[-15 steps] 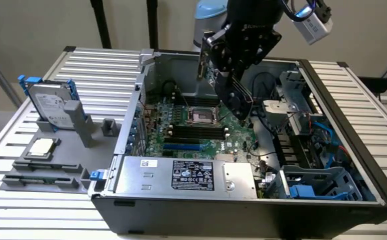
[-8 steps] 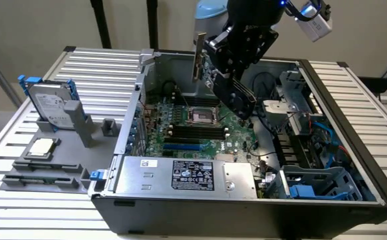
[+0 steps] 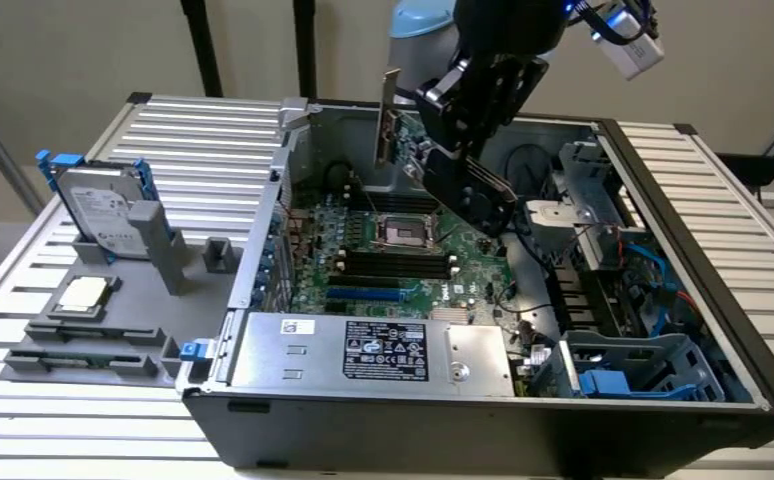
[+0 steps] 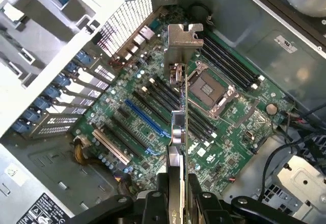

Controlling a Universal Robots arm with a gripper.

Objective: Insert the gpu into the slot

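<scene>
Exterior view: a pale wall stands behind a slatted aluminium table [image 3: 80,420], which carries a black and grey open computer case [image 3: 494,445] lying on its side. My claw [image 3: 474,110] pinches the gpu [image 3: 421,150], a small green circuit card with a black cooler cover and a thin metal end bracket. I hold it upright in the air above the large green motherboard [image 3: 427,270]. The slot [image 3: 360,296], a long narrow blue plastic connector strip, lies lower down, apart from the card and near the silver power supply [image 3: 280,350]. The power supply's black label [image 3: 384,350] and the label on the grey hard drive [image 3: 100,215] carry print I cannot read.

Wrist view: the gpu [image 4: 179,122] shows edge-on, and the slot [image 4: 147,127] lies off to one side of it, not beneath.

Risks, as I judge them:
1. The card edge could land on the parallel black memory slots [image 4: 168,99].
2. The bracket could catch the case's rear wall.
3. The card could shift in my pinch under pressing force.
</scene>
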